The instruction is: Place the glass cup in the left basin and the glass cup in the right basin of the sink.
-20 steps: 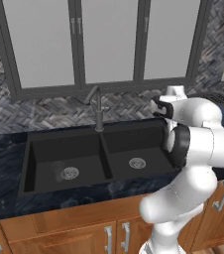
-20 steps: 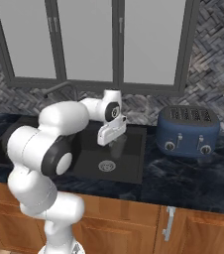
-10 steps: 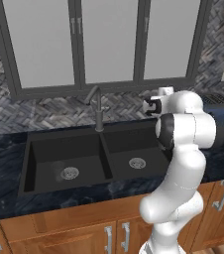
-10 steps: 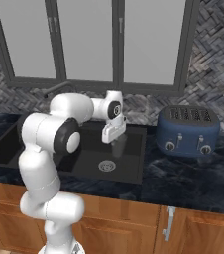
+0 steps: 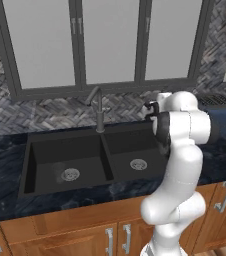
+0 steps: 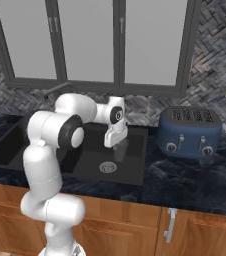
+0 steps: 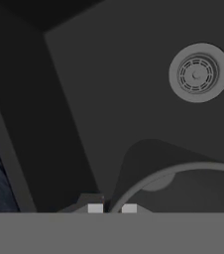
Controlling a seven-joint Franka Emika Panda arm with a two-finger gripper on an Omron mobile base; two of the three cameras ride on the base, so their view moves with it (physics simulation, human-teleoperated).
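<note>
My gripper hangs over the right basin of the black sink, fingers pointing down. It is shut on the wall of a clear glass cup. In the hand view the gripper has its two tips close together on the cup's rim, which arcs off to the right, and the basin's steel drain lies beyond. A second faint glass cup appears to stand in the left basin beside its drain.
A dark faucet rises behind the central divider. A blue toaster stands on the dark counter right of the sink. Windows and a stone backsplash close off the back. Wooden cabinets run below the counter.
The arm's elbow has swung up and back toward the wall. The hand with the glass cup has stayed over the right basin and sunk slightly.
</note>
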